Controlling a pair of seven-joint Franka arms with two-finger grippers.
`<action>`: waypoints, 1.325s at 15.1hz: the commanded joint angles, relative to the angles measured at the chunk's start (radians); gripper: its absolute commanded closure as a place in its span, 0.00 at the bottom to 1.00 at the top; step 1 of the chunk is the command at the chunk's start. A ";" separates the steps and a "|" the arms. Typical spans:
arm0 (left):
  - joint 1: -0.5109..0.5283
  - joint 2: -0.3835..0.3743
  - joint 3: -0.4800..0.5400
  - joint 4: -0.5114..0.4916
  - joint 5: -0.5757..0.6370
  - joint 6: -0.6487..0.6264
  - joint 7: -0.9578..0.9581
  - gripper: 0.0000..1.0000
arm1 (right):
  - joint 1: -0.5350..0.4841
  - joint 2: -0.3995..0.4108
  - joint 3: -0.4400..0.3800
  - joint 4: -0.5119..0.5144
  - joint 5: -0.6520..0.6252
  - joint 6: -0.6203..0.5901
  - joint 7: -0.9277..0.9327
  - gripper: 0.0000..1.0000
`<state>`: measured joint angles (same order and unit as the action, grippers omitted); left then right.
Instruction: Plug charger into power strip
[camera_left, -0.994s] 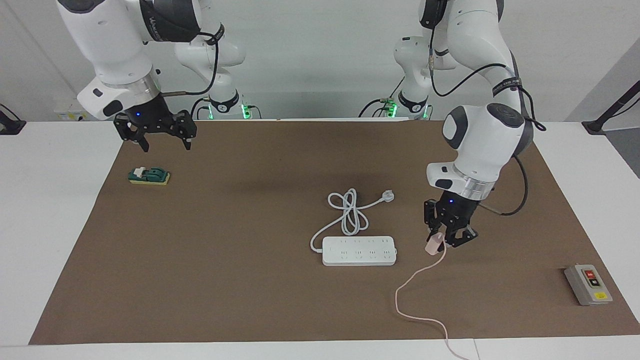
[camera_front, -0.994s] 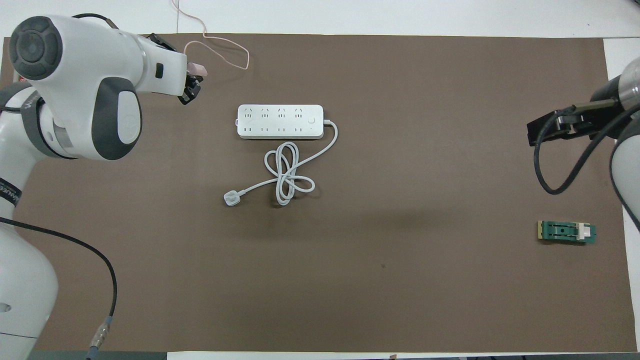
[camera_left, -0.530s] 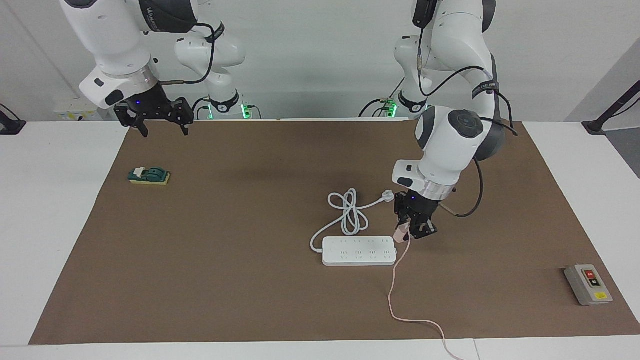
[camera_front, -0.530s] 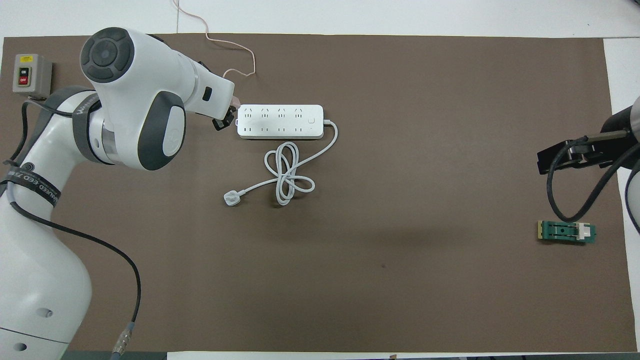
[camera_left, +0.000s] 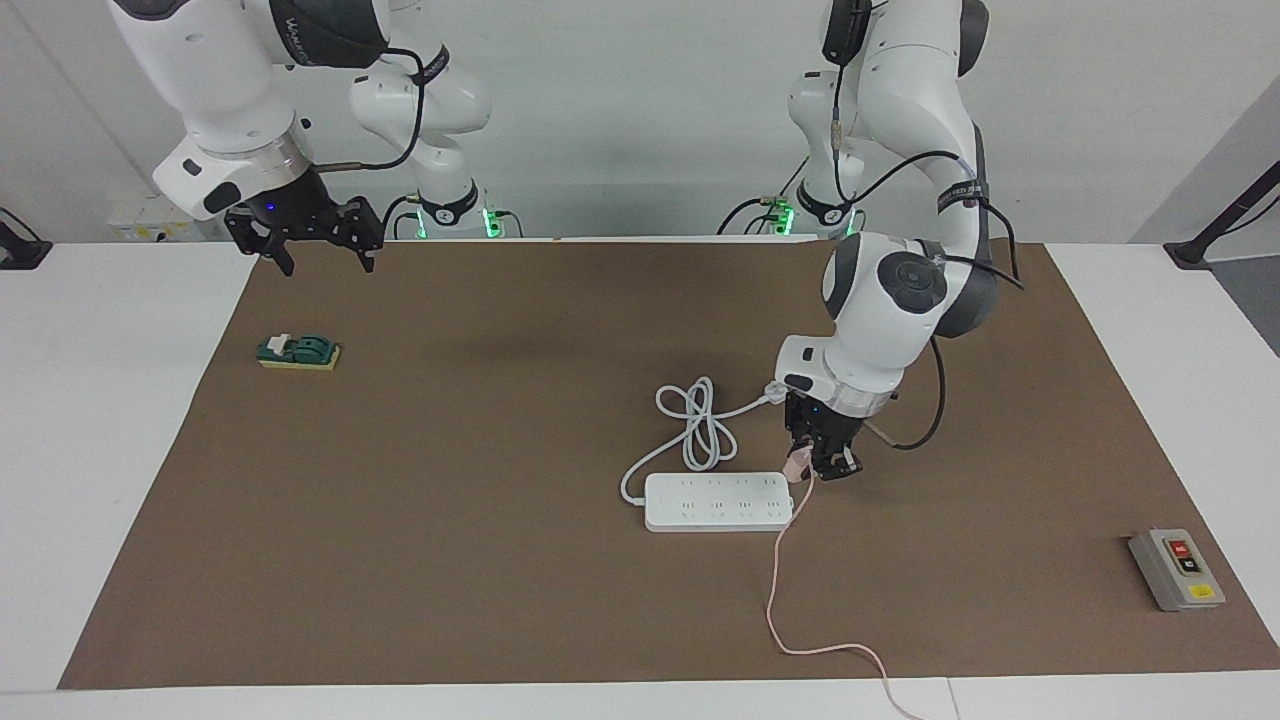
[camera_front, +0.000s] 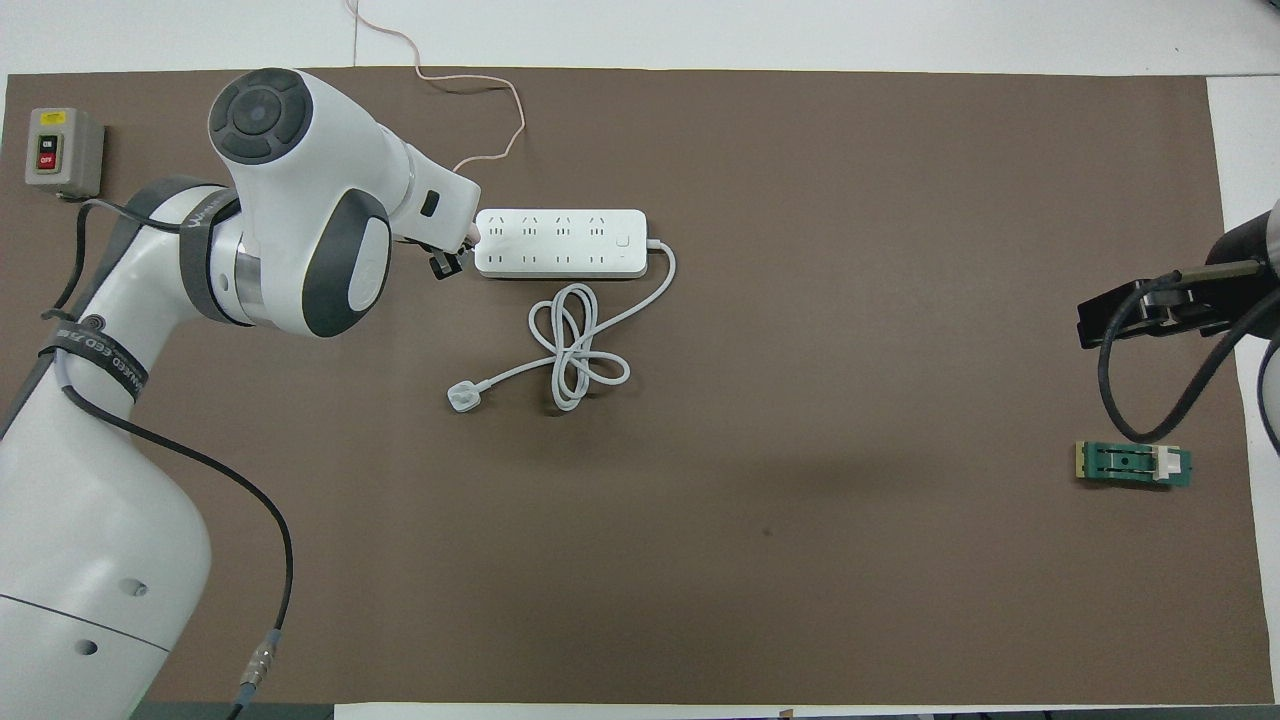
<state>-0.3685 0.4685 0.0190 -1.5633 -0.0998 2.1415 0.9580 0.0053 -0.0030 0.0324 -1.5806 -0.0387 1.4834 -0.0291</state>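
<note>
The left gripper (camera_left: 812, 466) is clamped on the charger (camera_left: 797, 464), above the power strip (camera_left: 718, 502) at its end toward the left arm. The right gripper (camera_left: 318, 258) waits with fingers apart, above the desk (camera_left: 480, 560) edge.

A grey box (camera_left: 1176, 569) with 1 red button and 1 yellow sticker sat near the desk's (camera_left: 120, 400) corner at the left arm's end. A green block (camera_left: 298, 352) lay near the right arm's edge.
</note>
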 joint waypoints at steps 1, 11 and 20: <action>-0.007 0.036 0.010 0.028 0.018 -0.014 0.010 1.00 | -0.015 -0.025 0.010 -0.030 0.022 0.014 -0.014 0.00; -0.043 0.039 0.010 0.019 0.012 0.025 0.004 1.00 | -0.015 -0.023 0.014 -0.026 0.057 0.018 -0.015 0.00; -0.055 0.038 0.012 -0.009 0.040 0.032 -0.012 1.00 | -0.015 -0.023 0.011 -0.027 0.040 0.035 -0.020 0.00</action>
<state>-0.4098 0.5090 0.0170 -1.5613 -0.0955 2.1552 0.9581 0.0054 -0.0040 0.0377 -1.5806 -0.0021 1.4919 -0.0291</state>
